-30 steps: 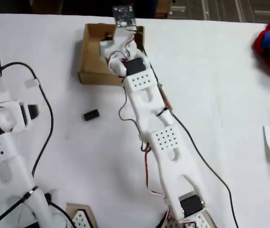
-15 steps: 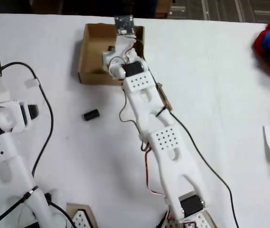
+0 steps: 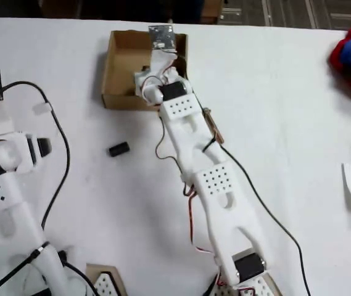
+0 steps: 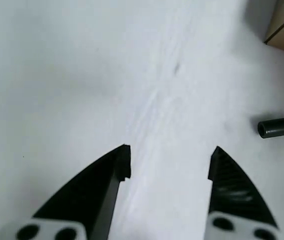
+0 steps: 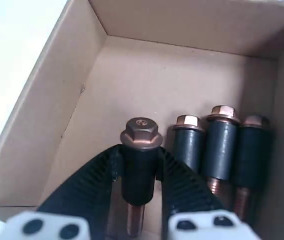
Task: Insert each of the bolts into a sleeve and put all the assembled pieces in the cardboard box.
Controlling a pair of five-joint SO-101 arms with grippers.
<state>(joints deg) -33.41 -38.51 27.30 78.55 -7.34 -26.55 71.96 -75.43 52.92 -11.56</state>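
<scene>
From above, we see the cardboard box, with a loose sleeve lying outside it on the table. Left wrist: our left gripper gapes, released. Right wrist: the right gripper grasps a sleeved bolt inside the box, beside three assembled pieces.

Light was bright and even, seemingly from above. The table around the cardboard box glared near white for you, and shadows on it were soft and faint. Inside the box, the floor under the right arm sat in shade. The loose sleeve near the box threw a pale shadow. The bolts at the box showed small glints on their heads.
</scene>
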